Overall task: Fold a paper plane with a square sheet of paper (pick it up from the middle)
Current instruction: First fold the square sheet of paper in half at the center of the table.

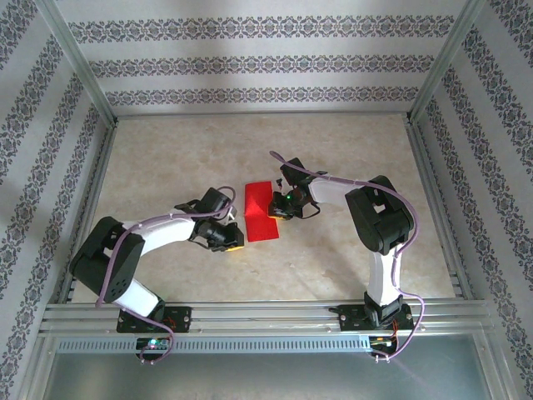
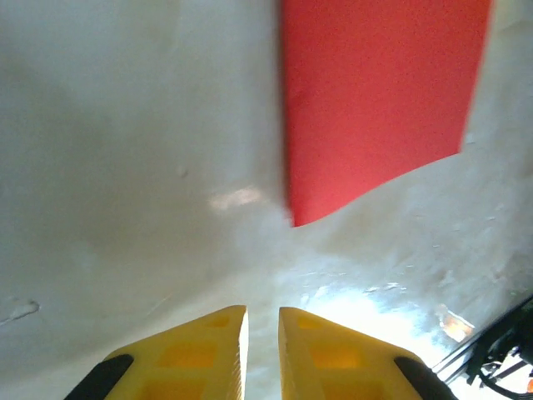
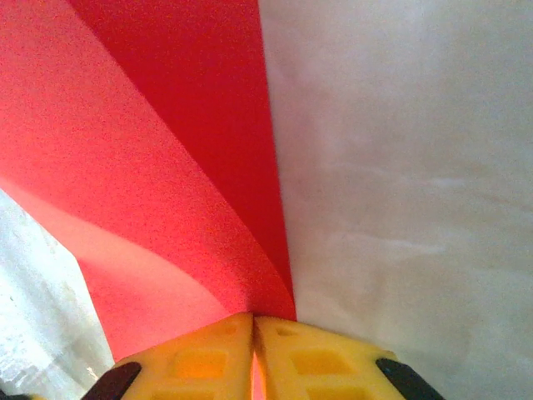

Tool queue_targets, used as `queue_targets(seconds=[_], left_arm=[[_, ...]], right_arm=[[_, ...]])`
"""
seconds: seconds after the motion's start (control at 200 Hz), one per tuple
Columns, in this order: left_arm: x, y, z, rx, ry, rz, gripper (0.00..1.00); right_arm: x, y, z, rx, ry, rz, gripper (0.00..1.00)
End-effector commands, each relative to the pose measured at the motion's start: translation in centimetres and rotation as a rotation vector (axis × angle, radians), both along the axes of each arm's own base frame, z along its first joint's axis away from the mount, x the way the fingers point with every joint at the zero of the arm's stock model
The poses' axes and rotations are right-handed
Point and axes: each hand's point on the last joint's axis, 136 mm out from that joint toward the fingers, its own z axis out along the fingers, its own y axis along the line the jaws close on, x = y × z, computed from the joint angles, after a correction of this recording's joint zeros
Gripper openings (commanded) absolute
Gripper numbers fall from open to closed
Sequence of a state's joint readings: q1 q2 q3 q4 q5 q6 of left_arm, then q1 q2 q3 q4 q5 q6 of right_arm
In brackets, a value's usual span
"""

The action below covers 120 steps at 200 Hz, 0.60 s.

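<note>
Paper, lying on the tabletop, is grasped at its 3 o'clock edge by the right fingers; the left fingers, at 7 o'clock, are nearly clenched and empty.

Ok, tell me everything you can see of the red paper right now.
The red paper is thin, plain, bright red and unmarked. It is folded over into a narrow rectangle on the beige table between the arms. Its layers are not pressed flat: they curve and fan apart from the right edge, where the right gripper pinches them together. The left gripper sits just short of its near corner, not touching.
</note>
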State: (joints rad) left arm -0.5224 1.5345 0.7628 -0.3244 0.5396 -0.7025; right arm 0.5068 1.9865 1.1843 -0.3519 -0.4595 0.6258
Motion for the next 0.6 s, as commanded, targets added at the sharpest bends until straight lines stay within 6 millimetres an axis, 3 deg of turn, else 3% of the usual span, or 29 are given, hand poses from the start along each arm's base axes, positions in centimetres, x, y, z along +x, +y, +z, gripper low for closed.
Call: queue_targets(seconds=[0.0,0.1,0.265,0.37,0.595], left_arm=[[3.2,-0.8,2.8,-0.028,-0.122,0.01,0.17],[6.5,-2.0,3.6,-0.071,-0.183,0.041,0.18],[10.7,-3.7,2.5,-0.081,-0.198,0.069,0.17],[12.1,-4.2,1.8,-0.075,-0.202,0.065,0.17],[13.3,-2.5,-1.1,-0.069,-0.151,0.116,0.17]], right_arm=[[-5.9,-7.9,-8.1,-0.403,0.216,-0.045,0.15],[-6.1,-8.0,-8.3,-0.404,0.22,-0.044,0.15],[-6.2,-8.0,-8.4,-0.404,0.224,-0.043,0.15],[-6.3,-8.1,-8.5,-0.405,0.226,-0.04,0.15],[-6.6,-8.3,-8.6,-0.409,0.232,-0.036,0.15]])
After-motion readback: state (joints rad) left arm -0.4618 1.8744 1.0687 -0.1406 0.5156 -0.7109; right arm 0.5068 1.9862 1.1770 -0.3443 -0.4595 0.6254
